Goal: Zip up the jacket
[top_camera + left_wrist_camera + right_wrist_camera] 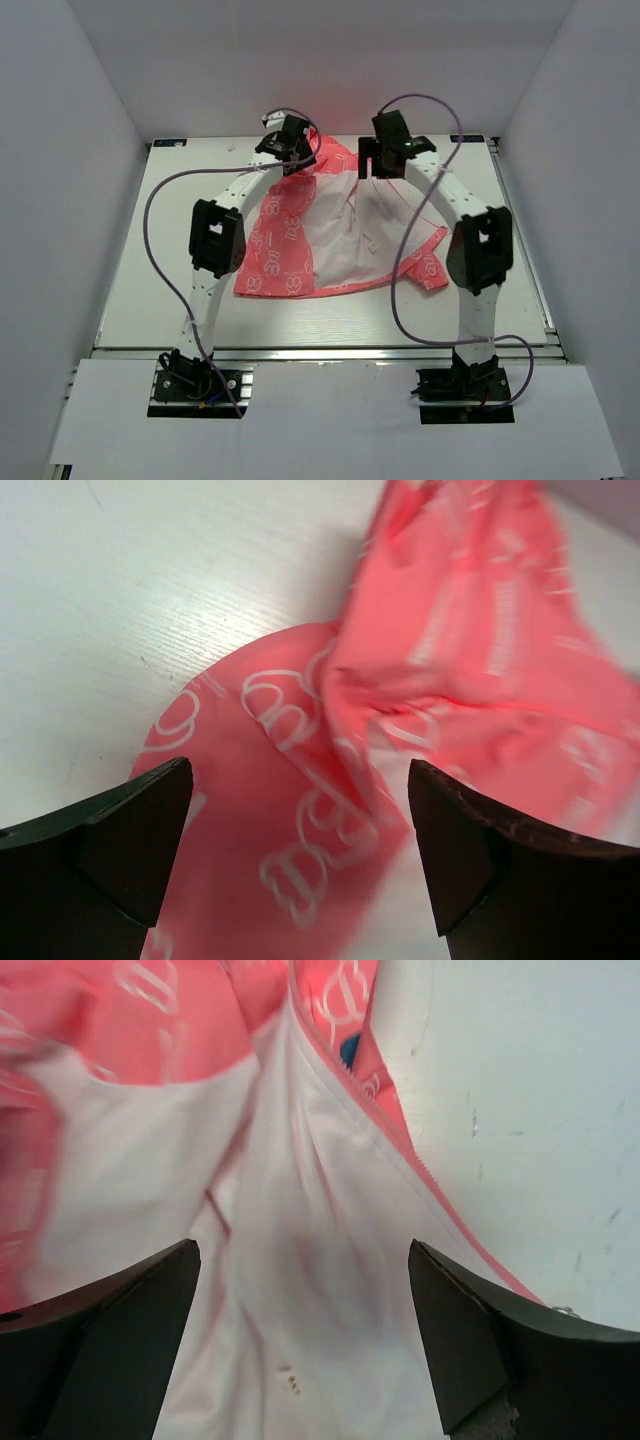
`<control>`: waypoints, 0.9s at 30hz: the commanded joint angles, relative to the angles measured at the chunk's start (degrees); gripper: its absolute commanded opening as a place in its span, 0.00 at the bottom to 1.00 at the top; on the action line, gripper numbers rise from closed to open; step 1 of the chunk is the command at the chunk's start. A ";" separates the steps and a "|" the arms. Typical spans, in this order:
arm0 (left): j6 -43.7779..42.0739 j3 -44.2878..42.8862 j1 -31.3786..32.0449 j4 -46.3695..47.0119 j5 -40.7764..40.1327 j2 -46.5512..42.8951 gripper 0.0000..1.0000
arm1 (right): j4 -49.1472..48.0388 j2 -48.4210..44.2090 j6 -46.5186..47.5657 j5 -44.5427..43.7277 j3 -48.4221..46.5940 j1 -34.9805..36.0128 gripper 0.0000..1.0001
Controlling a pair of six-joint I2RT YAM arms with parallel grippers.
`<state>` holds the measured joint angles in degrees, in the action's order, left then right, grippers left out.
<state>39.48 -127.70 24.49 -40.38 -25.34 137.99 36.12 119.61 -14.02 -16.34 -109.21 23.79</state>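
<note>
Jacket (pixel 300 240) lies unzipped on worktop (pixel 150 290), white lining up. Left claw (pixel 300 785) gapes over pink cloth, right claw (pixel 300 1260) over lining beside zipper edge (pixel 430 1175); neither holds anything. Advice: align both front edges flat before zipping.

We see jacket (pixel 285 240): thin matt coral cloth, smooth white lining (pixel 310 1260). Table (pixel 140 290): matt, faint grain. Fingers (pixel 110 850): dark matt plastic.

No legible text on the jacket (pixel 281 250), print indecipherable
</note>
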 commanded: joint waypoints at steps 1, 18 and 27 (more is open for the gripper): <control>-2.57 0.51 0.65 1.01 2.22 -15.11 0.98 | -2.73 -11.06 -2.58 5.52 1.71 -2.87 0.89; -4.42 55.19 0.73 18.32 33.16 -40.27 0.98 | -8.07 -22.77 -12.52 23.28 40.12 -29.86 0.89; -2.31 55.81 0.73 20.08 35.71 -33.41 0.98 | -12.39 -15.64 -17.61 24.43 40.21 -29.77 0.85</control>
<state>36.42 -70.96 25.19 -23.00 7.88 104.77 25.82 102.69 -28.73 7.07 -68.51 -5.91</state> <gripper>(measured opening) 0.978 0.855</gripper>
